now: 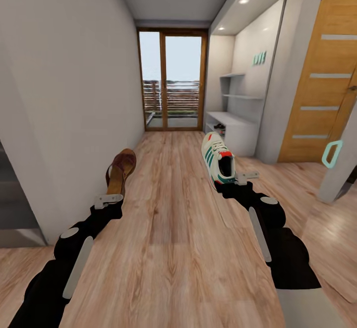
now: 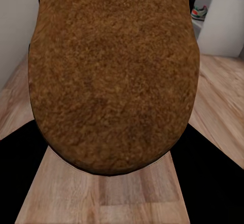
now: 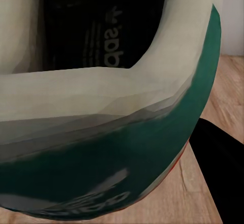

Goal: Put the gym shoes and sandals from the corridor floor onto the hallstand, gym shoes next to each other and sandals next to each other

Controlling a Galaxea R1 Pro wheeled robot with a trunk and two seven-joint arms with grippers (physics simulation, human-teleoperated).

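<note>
My left gripper (image 1: 113,195) is shut on a dark brown sandal (image 1: 121,171), held up with its toe pointing down the corridor; its tan footbed (image 2: 112,76) fills the left wrist view. A white gym shoe (image 1: 218,160) with green stripes and red tongue hangs in my right gripper (image 1: 232,182), which is shut on its heel (image 3: 101,132). The hallstand (image 1: 233,125) stands far ahead on the right wall, low and white, with staggered shelves (image 1: 240,96) above it. Another gym shoe (image 2: 199,12) sits in that rack's lower tier. The wood-plank corridor floor (image 1: 173,209) stretches ahead.
A plain white wall (image 1: 74,100) runs close along the left. A glass balcony door (image 1: 172,80) closes the corridor's far end. A wooden door (image 1: 322,80) stands at the right, with a white post and teal handle (image 1: 331,153) near it.
</note>
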